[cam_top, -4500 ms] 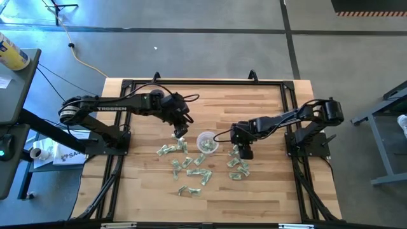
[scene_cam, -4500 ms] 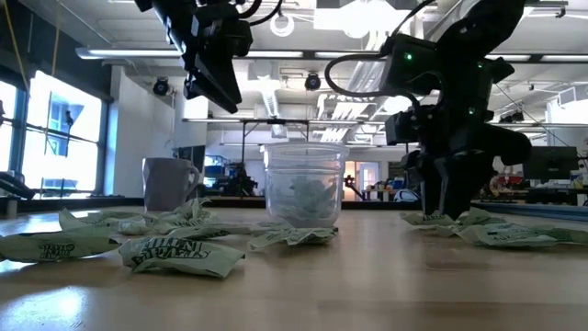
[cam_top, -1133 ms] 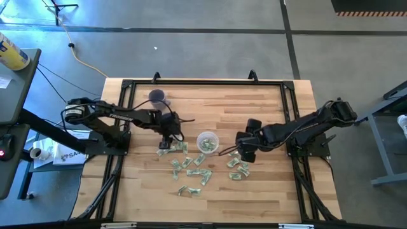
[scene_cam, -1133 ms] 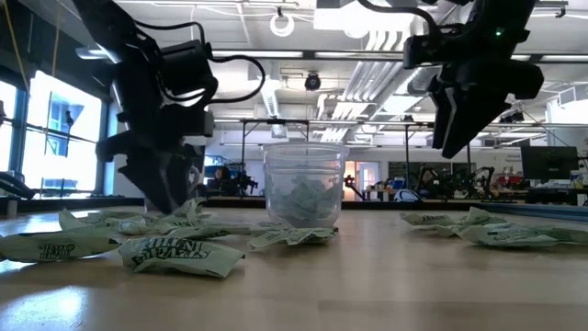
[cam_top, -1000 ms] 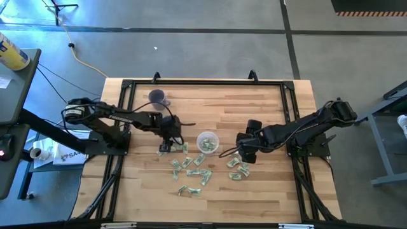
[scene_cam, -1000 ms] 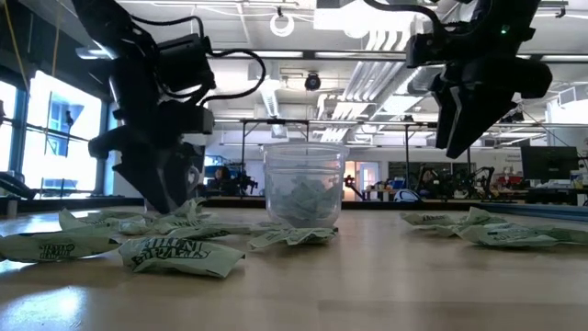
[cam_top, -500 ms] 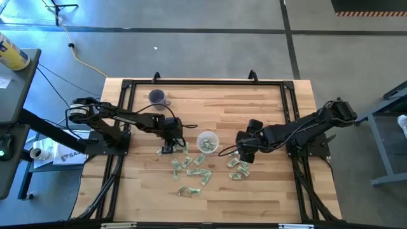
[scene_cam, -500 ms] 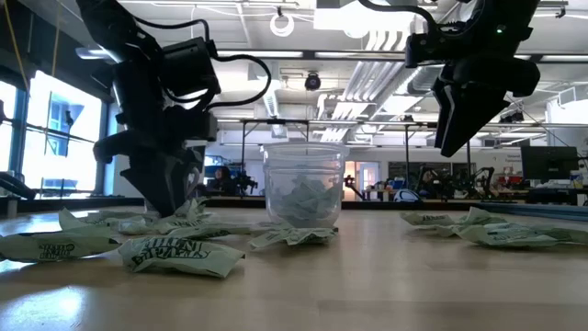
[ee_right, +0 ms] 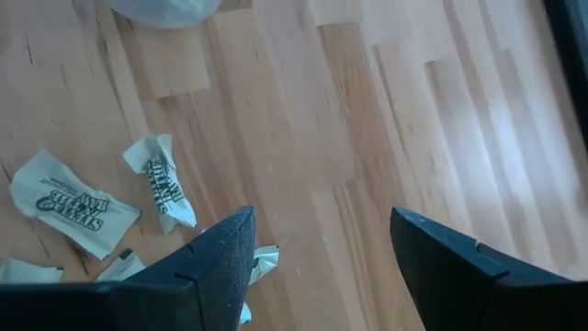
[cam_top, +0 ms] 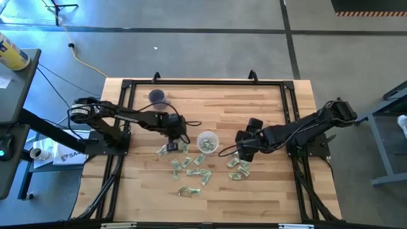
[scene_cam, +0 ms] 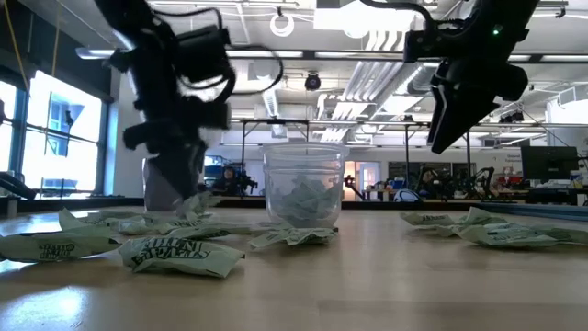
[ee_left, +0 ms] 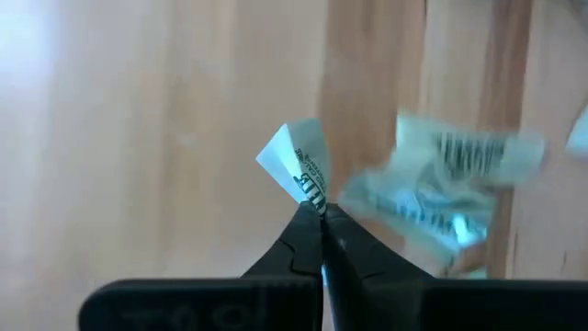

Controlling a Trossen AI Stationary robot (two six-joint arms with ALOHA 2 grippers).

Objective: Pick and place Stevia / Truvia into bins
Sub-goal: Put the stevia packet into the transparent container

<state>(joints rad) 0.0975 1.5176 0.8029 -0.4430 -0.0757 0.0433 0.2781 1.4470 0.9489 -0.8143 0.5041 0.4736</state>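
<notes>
Several pale green and white Stevia sachets (cam_top: 191, 166) lie flat on the wooden table around a clear plastic cup (cam_top: 207, 142) that stands upright with some sachets inside (scene_cam: 303, 198). My left gripper (cam_top: 180, 135) is left of the cup, just above the left-hand sachets, and is shut on one sachet (ee_left: 299, 164). My right gripper (cam_top: 245, 154) hovers open to the right of the cup, above another cluster of sachets (cam_top: 238, 168). Nothing is between its fingers (ee_right: 317, 244). My left gripper pinches one edge of the sachet (ee_left: 312, 195) between its two fingertips, which come from above. The rest of the sachet sticks out past the tips. It looks clear of the table, with another sachet (ee_left: 441, 184) lying behind it.
A purple mug (cam_top: 157, 97) stands at the table's far left, behind my left arm. A black frame (cam_top: 203, 81) runs round the table top. Bare wood lies along the far side and the near edge.
My left gripper has shut on a sachet among the left-hand ones. It has then risen a little and shifted toward the cup, carrying the sachet. My right gripper has risen and opened wider.
</notes>
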